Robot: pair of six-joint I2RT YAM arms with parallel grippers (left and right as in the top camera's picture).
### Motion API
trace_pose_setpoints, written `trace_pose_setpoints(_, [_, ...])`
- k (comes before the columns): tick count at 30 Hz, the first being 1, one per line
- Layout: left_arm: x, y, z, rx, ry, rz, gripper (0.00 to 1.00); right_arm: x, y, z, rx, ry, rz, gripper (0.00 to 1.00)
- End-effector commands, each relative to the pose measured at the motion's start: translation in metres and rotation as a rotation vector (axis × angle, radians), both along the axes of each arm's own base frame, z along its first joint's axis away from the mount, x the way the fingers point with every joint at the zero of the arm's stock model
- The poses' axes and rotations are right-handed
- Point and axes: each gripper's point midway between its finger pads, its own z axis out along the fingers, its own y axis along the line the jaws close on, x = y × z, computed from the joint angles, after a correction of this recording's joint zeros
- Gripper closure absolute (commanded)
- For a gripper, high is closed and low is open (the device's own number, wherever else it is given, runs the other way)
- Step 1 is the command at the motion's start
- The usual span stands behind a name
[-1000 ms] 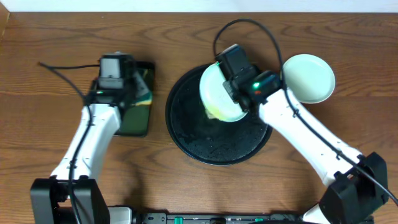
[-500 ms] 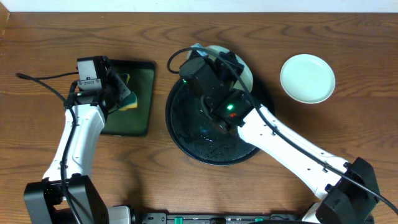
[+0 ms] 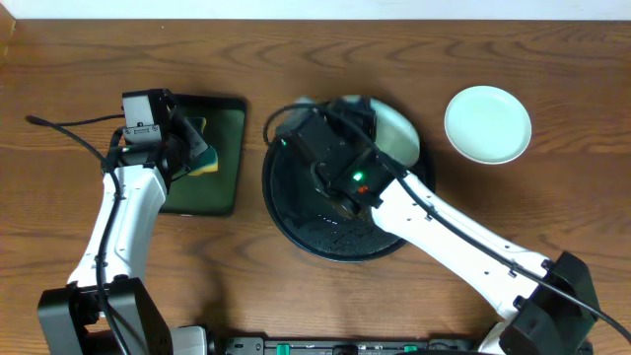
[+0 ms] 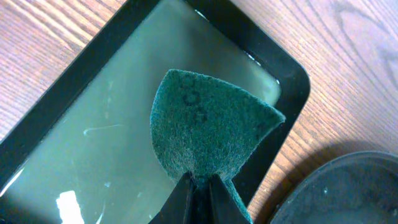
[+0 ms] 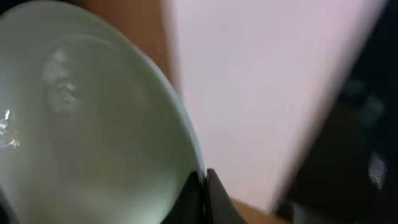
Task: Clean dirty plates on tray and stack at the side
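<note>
A pale mint plate (image 5: 93, 124) with a faint smear on its inside is held tilted up by its rim, my right gripper (image 5: 202, 182) shut on it. From above, this plate (image 3: 399, 133) hangs over the far side of the round black tray (image 3: 335, 232), mostly hidden by the right wrist. Another mint plate (image 3: 488, 123) lies on the table to the right of the tray. My left gripper (image 4: 199, 185) is shut on a green scouring sponge (image 4: 208, 127) above the small rectangular tray (image 4: 93, 143).
The rectangular black tray (image 3: 225, 187) with a dark green floor sits left of the round tray. The left arm's cable (image 3: 69, 123) trails across the table at far left. The round tray's wet floor holds scattered droplets.
The right arm has lifted the plate a little higher over the far side of the round tray, tilting it. The left gripper moved left with the sponge, then stayed still.
</note>
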Motion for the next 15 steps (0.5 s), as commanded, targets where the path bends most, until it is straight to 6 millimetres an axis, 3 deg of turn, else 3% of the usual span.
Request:
trace_pose_setpoints(1, [-0.001, 0.0, 0.0, 0.005, 0.0, -0.014, 0.92, 0.004, 0.008, -0.013, 0.179, 0.033, -0.023, 0.99])
trace_pose_setpoints(5, [-0.002, 0.0, -0.001, 0.004, 0.004, -0.014, 0.92, 0.042, -0.031, 0.027, 0.366, -0.203, -0.222, 0.99])
trace_pose_setpoints(7, [-0.003, 0.0, -0.002, 0.003, 0.012, -0.015, 0.92, 0.061, -0.058, 0.034, 0.541, -0.251, -0.314, 0.99])
trace_pose_setpoints(11, [-0.005, 0.0, -0.003, 0.005, 0.02, -0.013, 0.92, 0.079, -0.116, 0.005, 0.77, -0.166, -0.492, 0.99])
trace_pose_setpoints(15, [-0.005, 0.0, -0.003, 0.005, 0.019, -0.013, 0.92, 0.083, -0.181, -0.035, 1.041, -0.006, -0.717, 0.99])
